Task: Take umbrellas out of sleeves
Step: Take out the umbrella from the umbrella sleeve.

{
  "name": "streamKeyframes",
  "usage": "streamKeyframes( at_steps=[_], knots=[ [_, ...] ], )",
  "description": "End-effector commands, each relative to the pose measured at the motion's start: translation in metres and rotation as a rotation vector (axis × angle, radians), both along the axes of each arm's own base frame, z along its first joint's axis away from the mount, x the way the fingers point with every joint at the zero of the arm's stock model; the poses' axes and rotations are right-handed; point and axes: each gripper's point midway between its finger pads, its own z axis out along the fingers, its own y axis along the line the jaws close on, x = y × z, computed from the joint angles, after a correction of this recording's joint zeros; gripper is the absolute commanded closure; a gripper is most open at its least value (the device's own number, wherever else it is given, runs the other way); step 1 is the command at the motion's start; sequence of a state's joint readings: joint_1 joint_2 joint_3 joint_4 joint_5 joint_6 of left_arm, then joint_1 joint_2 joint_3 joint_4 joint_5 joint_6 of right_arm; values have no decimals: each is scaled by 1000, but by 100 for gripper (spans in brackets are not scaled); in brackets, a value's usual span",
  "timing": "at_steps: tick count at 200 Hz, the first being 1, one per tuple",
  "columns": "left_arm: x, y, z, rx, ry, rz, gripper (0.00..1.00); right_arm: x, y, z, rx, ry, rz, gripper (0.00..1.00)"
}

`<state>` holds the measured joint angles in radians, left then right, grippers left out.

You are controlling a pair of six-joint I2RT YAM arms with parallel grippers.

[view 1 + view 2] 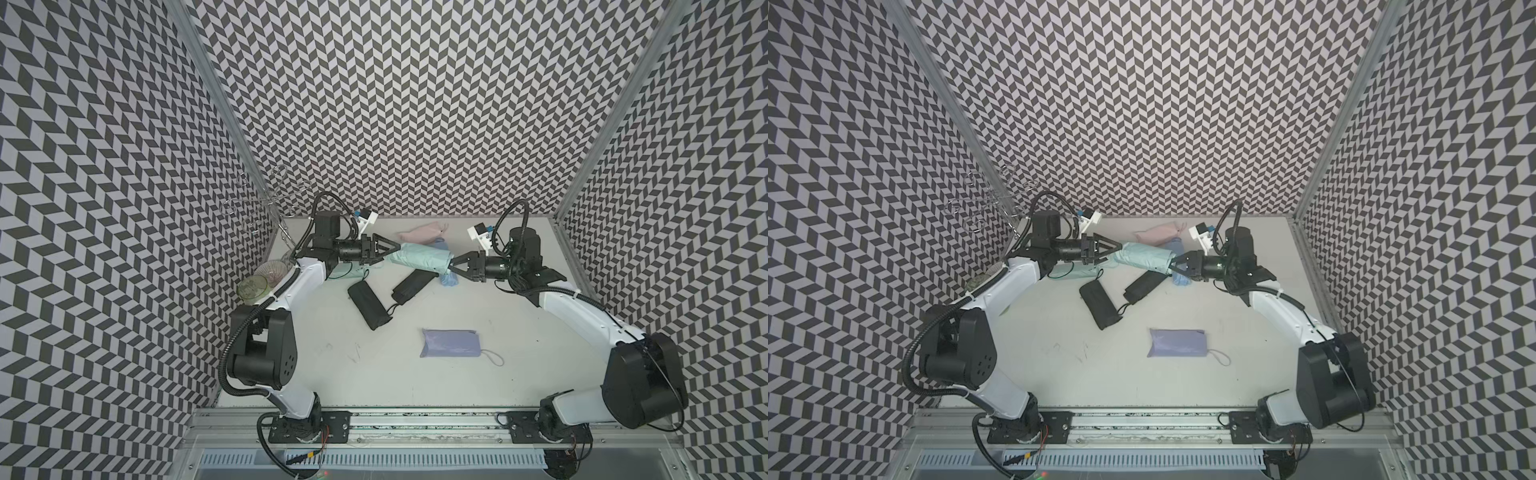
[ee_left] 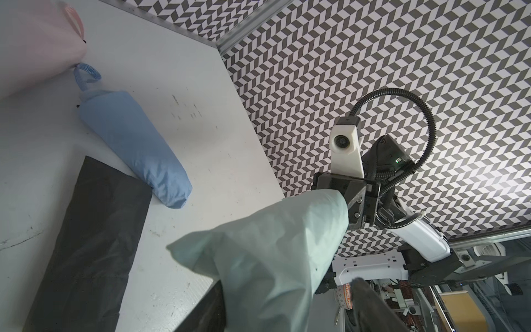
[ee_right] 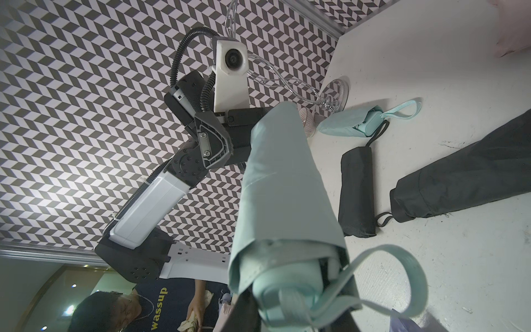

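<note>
A mint umbrella [image 1: 419, 258] [image 1: 1142, 257] in its sleeve hangs level above the back of the table, stretched between both arms. My left gripper [image 1: 392, 251] [image 2: 287, 301] is part open around the sleeve's [image 2: 273, 244] closed end. My right gripper [image 1: 451, 266] [image 3: 298, 304] is shut on the umbrella's handle [image 3: 287, 287], whose wrist loop [image 3: 402, 276] hangs free. On the table lie a pink umbrella [image 1: 419, 233], a light blue one [image 2: 135, 143], two black ones [image 1: 370, 305] [image 1: 413, 284], a lavender one [image 1: 451, 343] and a second mint one [image 3: 350, 122] beside the left arm.
A clear wire-like stand [image 1: 266, 199] rises at the back left corner. A green glass [image 1: 252, 286] and a clear ribbed glass [image 1: 270, 270] stand by the left wall beside the left arm. Patterned walls close in three sides of the table [image 1: 374, 374].
</note>
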<state>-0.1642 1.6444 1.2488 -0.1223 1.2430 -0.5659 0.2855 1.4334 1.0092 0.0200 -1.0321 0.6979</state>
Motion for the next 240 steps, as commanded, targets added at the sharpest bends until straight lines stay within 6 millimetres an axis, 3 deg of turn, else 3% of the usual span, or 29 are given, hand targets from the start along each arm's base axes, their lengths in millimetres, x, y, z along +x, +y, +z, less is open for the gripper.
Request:
streamKeyframes(
  at_steps=[1, 33, 90, 112, 147, 240],
  knots=[
    [-5, -5, 7, -11, -21, -32, 35, 6, 2, 33, 35, -138, 14, 87],
    [-7, -5, 1, -5, -6, -37, 48, 7, 2, 34, 38, -138, 9, 87],
    [-5, -5, -2, 2, 7, -36, 86, 7, 2, 34, 38, -136, 10, 88],
    [-1, -4, -4, 12, 11, -23, 94, 6, 1, 34, 37, -137, 11, 88],
    [11, 6, -8, 42, 17, 27, 100, 6, 0, 34, 34, -137, 8, 88],
    [32, 35, -11, 66, 34, 142, 100, 3, -12, 35, 22, -144, -25, 88]
  ],
)
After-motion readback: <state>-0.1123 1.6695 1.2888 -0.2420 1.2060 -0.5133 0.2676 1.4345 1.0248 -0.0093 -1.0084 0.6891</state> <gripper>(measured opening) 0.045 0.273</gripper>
